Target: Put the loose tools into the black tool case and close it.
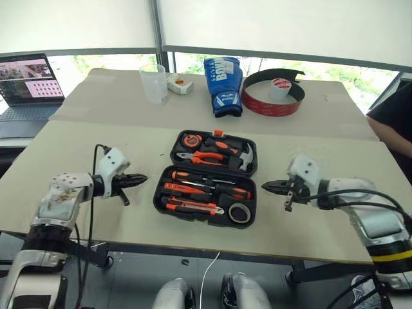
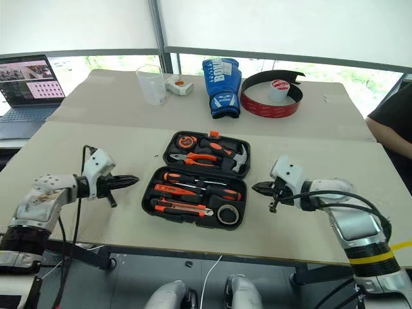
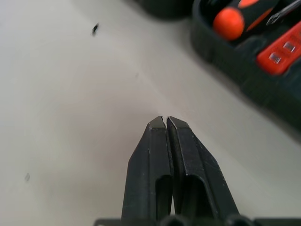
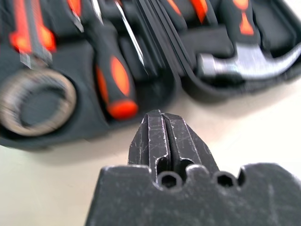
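The black tool case (image 1: 158,201) lies open in the middle of the table, both halves flat. Its near half holds two long screwdrivers (image 1: 199,177) with black-and-orange handles, a thin orange screwdriver (image 1: 187,189), the utility knife (image 1: 193,206) and the dark tape roll (image 1: 239,212). The far half holds the hammer (image 1: 244,156) and pliers (image 1: 206,156). My left gripper (image 1: 143,178) is shut and empty just left of the case, pointing at it. My right gripper (image 1: 265,186) is shut and empty just right of the case, facing the tape roll (image 4: 37,101) and a screwdriver handle (image 4: 115,80).
At the back of the table stand a clear plastic cup (image 1: 153,82), a small white object (image 1: 179,84), a blue boxing glove (image 1: 223,84) and a red-and-black curved band (image 1: 273,103). A laptop (image 1: 26,84) sits far left. A person's dark sleeve (image 1: 393,125) shows at the right edge.
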